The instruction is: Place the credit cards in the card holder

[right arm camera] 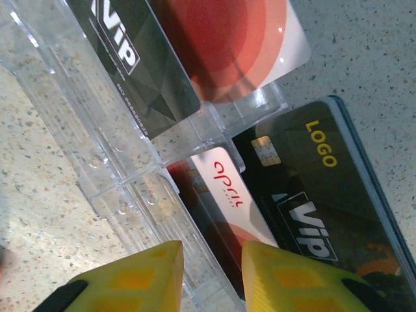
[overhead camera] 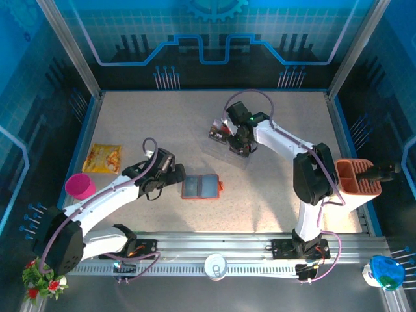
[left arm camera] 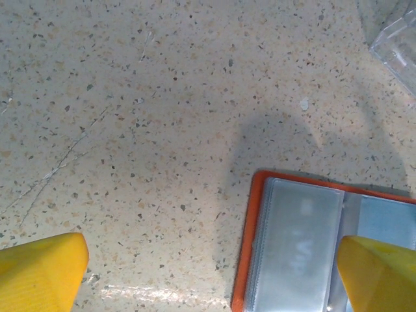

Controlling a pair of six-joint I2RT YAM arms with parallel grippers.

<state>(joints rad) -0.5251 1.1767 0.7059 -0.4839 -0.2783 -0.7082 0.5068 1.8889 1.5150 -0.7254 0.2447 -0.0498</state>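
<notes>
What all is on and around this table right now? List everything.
credit cards: at least four, black and red-white, on and beside the clear stand
clear stand: one, transparent, far centre
card holder: one, orange-red with grey-blue pockets, open, centre
snack packet: one, yellow, left
cup: one, pink, left edge
ribbed container: one, orange, right edge
plant: one, green with red flowers, near-left corner
left gripper: one, yellow-tipped, open, at the card holder
right gripper: one, yellow-tipped, at the credit cards
</notes>
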